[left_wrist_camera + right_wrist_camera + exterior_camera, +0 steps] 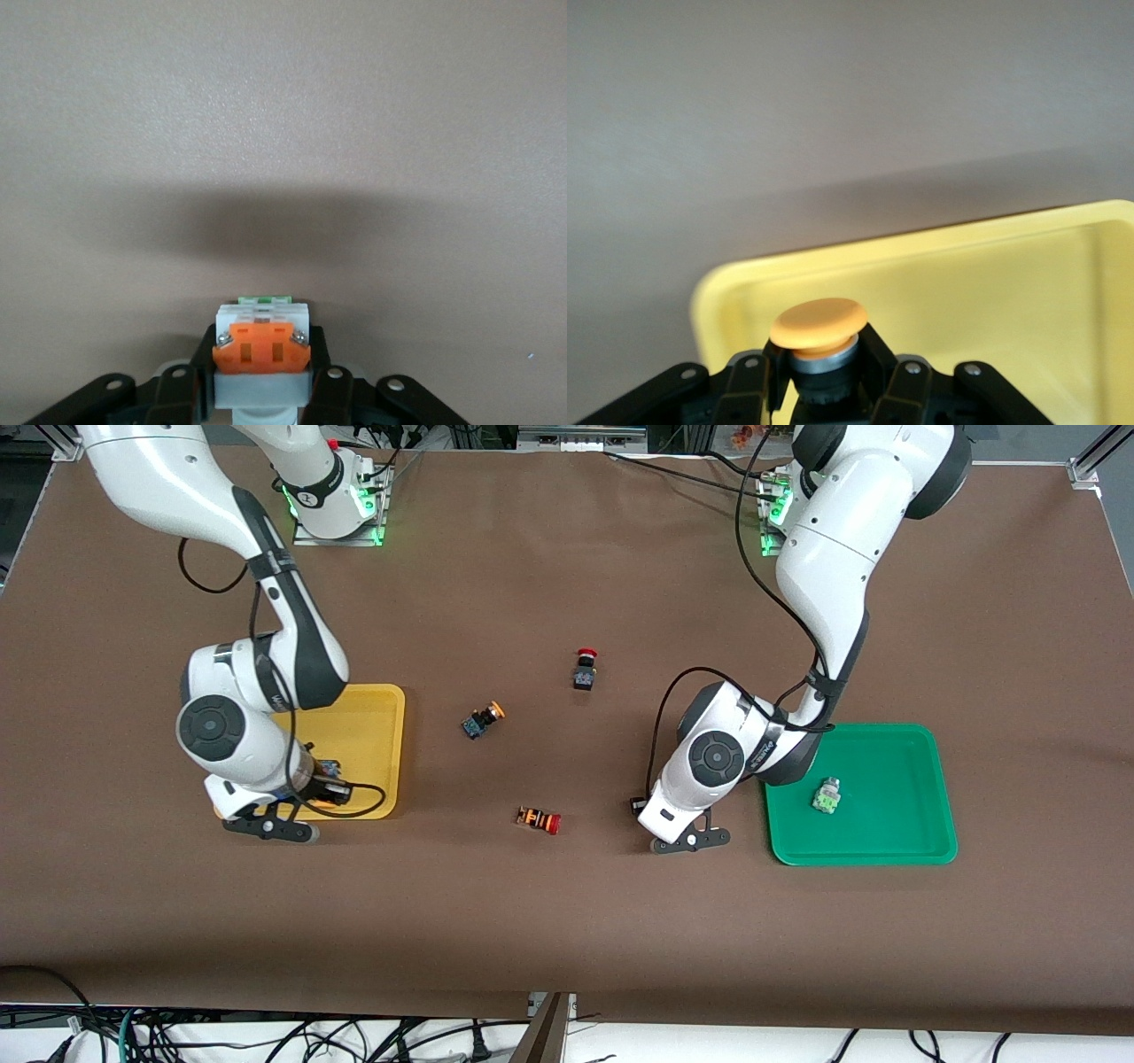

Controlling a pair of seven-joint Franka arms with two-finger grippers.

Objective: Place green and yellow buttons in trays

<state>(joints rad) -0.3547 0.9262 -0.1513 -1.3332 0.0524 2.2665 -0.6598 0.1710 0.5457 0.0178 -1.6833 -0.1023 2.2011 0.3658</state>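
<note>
Viewing the table, we find the right gripper [824, 376] over the yellow tray [372, 717], pinching a yellow-capped button [819, 326]. The left gripper [261, 390] hangs over bare table beside the green tray [895, 841], clamping a white button [262, 341] with an orange face. Another white button [827, 795] lies in the green tray, apparently green-faced. A second yellow-capped button [483, 720] lies between the trays.

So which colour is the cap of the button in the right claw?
Yellow-orange; the cap shows best in the right wrist view.

Right gripper [824, 376] fingers [879, 354] clamp yellow-capped button [819, 326] over yellow tray [992, 283].
</note>
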